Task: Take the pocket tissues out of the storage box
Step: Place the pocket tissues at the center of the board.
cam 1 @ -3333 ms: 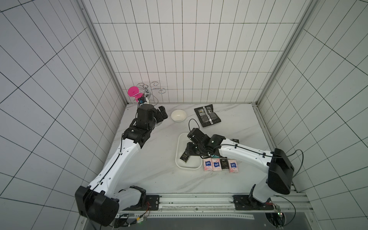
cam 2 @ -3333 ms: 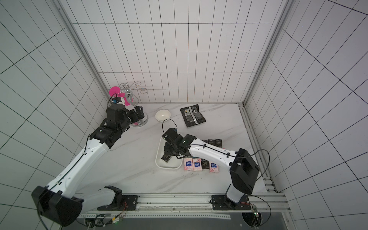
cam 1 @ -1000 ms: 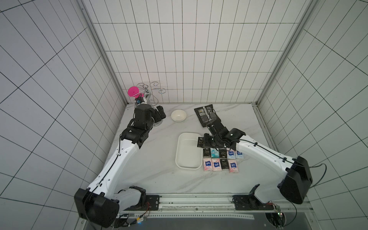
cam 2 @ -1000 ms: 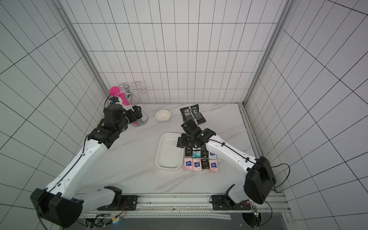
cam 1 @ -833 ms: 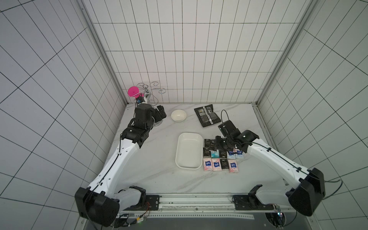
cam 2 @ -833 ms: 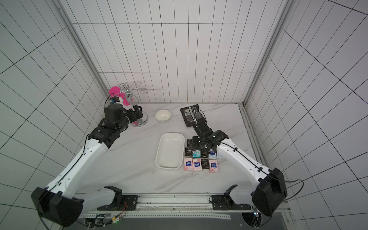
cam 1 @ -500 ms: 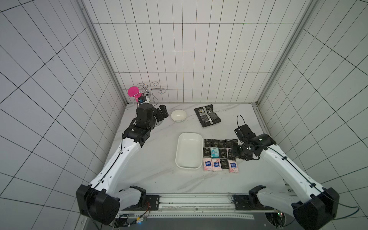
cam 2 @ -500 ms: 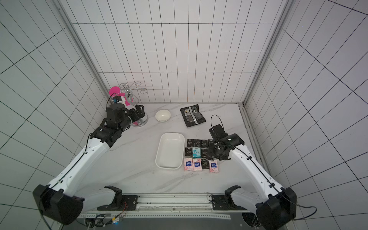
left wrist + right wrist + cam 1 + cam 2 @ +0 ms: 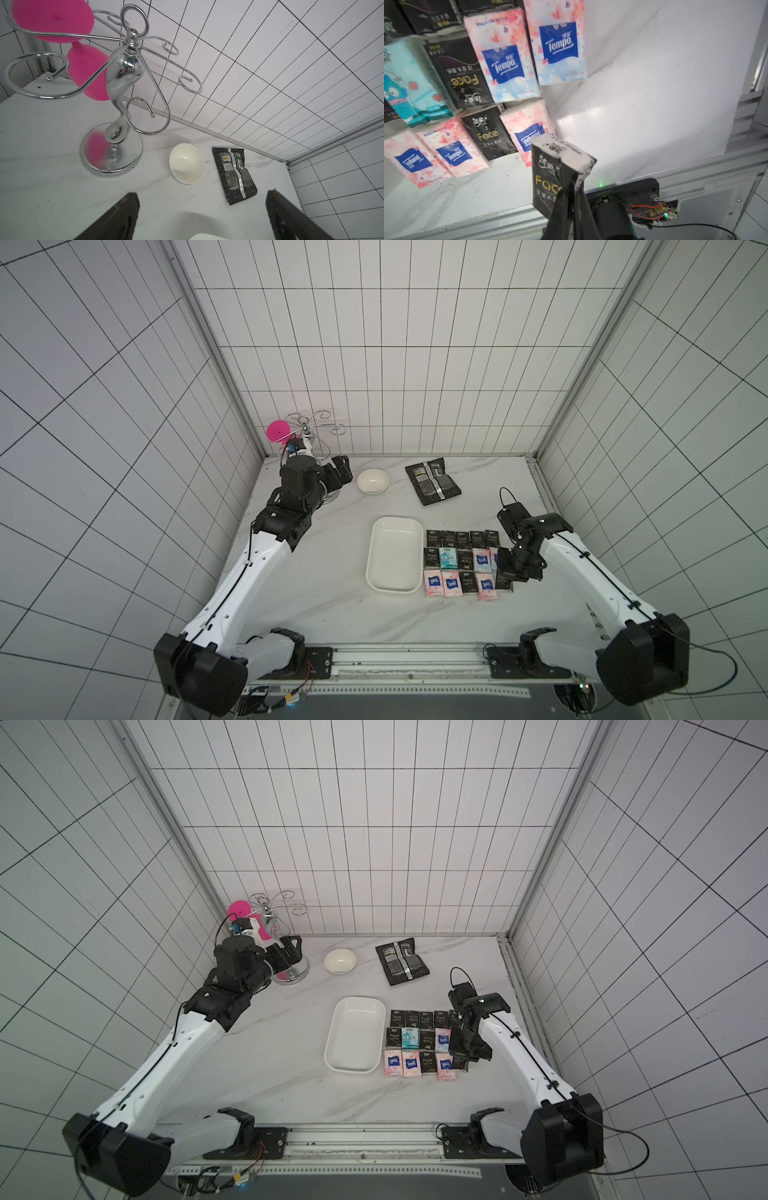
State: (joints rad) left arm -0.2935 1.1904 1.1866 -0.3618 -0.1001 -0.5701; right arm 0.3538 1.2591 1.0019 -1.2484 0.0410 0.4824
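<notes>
One black pocket tissue packet [image 9: 547, 166] is pinched in my right gripper [image 9: 569, 186], near the right edge of the table [image 9: 316, 597]. My left gripper [image 9: 201, 194] gapes wide.

Black, pink and teal pocket tissues [image 9: 448, 559] lie flat in three rows just beside the shallow white storage box [image 9: 392, 556].

Open tabletop [image 9: 324, 572] left of storage box [image 9: 371, 564]; pocket tissues [image 9: 463, 562] crowd its right side.

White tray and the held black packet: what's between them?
Rows of tissue packets lie flat between the tray and the held packet, shown in both top views.
</notes>
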